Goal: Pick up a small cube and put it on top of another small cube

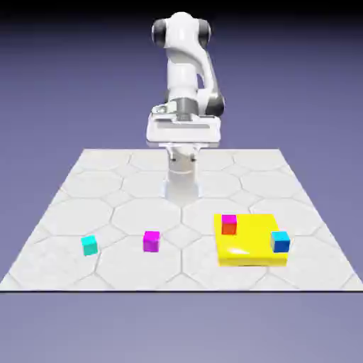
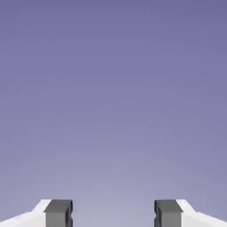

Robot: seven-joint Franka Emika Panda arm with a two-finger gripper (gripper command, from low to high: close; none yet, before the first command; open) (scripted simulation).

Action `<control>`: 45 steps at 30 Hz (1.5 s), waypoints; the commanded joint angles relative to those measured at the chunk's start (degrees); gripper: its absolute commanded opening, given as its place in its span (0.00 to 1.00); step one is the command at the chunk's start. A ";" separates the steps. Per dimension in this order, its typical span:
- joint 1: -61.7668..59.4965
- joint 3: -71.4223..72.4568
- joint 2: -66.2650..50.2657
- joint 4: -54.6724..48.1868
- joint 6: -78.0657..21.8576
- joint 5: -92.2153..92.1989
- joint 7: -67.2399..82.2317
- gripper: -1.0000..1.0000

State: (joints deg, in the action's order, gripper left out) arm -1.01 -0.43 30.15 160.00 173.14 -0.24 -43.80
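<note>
Two small cubes lie on the tiled table [image 1: 127, 191]: a cyan cube [image 1: 89, 245] toward the exterior view's left and a magenta cube [image 1: 151, 241] nearer the middle. A red cube with a magenta top [image 1: 228, 225] and a blue cube with a cyan top [image 1: 280, 242] sit on a flat yellow block [image 1: 248, 244]. My gripper [image 1: 183, 132] hangs high above the table's far part, well away from every cube. In the hand view the gripper [image 2: 113, 215] is open; its grey fingertips [image 2: 58, 213] stand wide apart with only the blue-violet backdrop between them.
The yellow block lies low on the table at the exterior view's right front. The arm's white base column [image 1: 182, 181] stands at the table's far middle. No cube shows in the hand view.
</note>
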 commanded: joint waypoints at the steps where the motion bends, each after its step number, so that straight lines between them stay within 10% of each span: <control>1: -1.41 -0.35 -2.08 -0.83 -0.72 -0.20 -1.12 0.50; 22: -30.70 -7.72 -45.30 -18.18 -15.68 -4.34 -24.34 0.50; 29: -33.57 -4.25 -56.87 -20.81 -6.71 -7.13 -22.22 0.50; 30: -33.57 -4.25 -56.87 -20.81 -6.71 -7.13 -22.22 0.00; 45: -13.21 5.63 -29.13 -10.00 -23.22 -7.20 -18.10 0.00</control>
State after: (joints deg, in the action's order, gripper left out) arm -11.94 5.08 1.02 149.99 149.94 -7.48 -61.87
